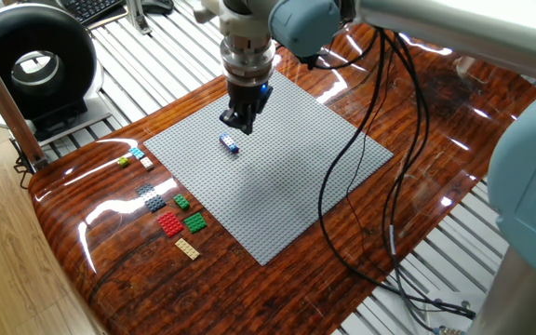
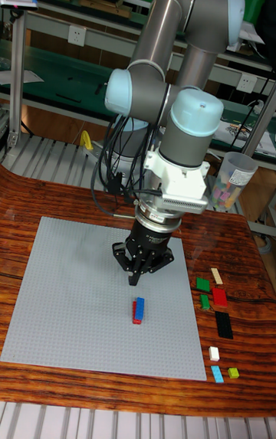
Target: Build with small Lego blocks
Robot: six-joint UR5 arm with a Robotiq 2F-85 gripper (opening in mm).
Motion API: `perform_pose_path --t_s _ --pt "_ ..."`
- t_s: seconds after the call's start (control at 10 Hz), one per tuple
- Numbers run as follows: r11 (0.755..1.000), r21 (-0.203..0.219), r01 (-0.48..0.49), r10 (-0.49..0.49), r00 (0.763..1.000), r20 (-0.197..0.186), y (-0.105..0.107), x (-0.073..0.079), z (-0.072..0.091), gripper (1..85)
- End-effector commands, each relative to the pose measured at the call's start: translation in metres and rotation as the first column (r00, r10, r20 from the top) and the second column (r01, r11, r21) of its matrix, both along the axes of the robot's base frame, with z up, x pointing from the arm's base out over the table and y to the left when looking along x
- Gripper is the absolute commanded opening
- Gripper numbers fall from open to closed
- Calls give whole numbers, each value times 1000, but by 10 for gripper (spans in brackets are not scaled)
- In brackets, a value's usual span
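Gripper above the placed bricks, spare blocks off to the left

In the fixed view the loose blocks [image 1: 170, 209] lie at lower left on the table; the red-and-blue stack [image 1: 229, 143] sits on the baseplate [image 1: 287, 186], long axis down-right, just below-left of the gripper [image 1: 240, 124], whose fingertips look nearly together and hold nothing.

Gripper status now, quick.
Gripper: empty, raised above the baseplate and clear of the red and blue Lego blocks; its fingers are shut.
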State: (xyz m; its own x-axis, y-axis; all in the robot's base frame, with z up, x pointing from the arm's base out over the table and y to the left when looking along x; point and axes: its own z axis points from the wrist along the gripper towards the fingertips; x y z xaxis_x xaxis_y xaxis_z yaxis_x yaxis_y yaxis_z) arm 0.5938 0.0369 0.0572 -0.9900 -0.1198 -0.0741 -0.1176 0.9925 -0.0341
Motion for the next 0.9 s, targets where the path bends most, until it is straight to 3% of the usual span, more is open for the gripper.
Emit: perform_pose_path --t_s 0.0,0.1,0.3,0.5,0.7,0.8 --pt "997 15 71 -70 998 -1 1 -1 2 13" --pt "996 21 82 -83 997 7 4 2 2 13" --pt "992 44 120 -121 993 16 35 19 -2 13" --pt "990 29 139 -140 990 21 49 26 -2 13" --pt "997 -1 80 -80 997 4 30 22 3 13" --pt "999 -4 40 -40 999 -12 30 18 3 13"
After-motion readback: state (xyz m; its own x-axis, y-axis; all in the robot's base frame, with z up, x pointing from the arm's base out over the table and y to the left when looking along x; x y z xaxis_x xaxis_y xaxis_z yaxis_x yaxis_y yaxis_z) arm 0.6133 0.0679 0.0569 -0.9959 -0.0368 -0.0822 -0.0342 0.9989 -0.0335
